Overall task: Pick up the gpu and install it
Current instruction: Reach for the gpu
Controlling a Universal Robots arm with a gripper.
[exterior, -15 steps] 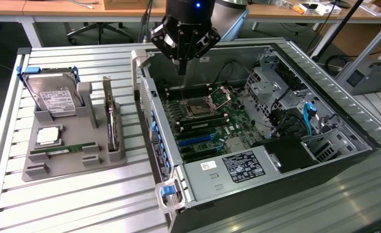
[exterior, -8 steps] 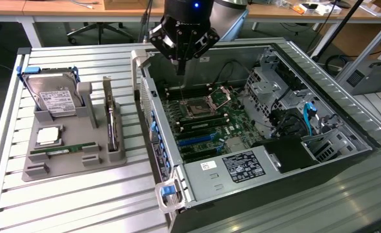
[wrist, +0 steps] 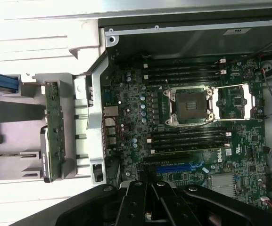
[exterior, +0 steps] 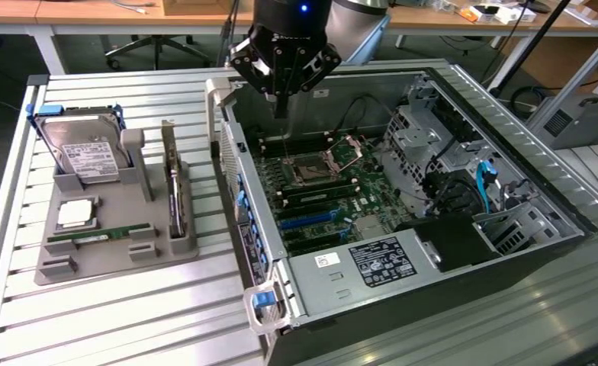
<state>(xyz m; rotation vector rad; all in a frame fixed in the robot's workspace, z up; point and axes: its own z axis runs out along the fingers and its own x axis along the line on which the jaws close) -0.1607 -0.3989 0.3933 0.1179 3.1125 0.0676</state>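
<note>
Exterior view: the gpu [exterior: 175, 191] stands on its long edge in a slot of the grey holder tray [exterior: 116, 255], just beside the outer wall of the open computer case [exterior: 278, 293] on the exterior view's left. In the wrist view the gpu [wrist: 54, 129] appears as a thin card held between the tray's posts, untouched. A hard drive [exterior: 88, 156] and a green memory stick [exterior: 101, 236] share the same tray, which lies on the slatted counter [exterior: 126, 324].

The gripper [exterior: 278, 97] hangs above the far edge of the case, over the motherboard [exterior: 319, 191], well apart from the card. Its fingers are pressed together and hold nothing.

By my reading, the pick-up has not begun and the work stands at the approach. A grasp would call for the fingers to part and line up with the card's narrow upper edge, clear of the tray posts.
</note>
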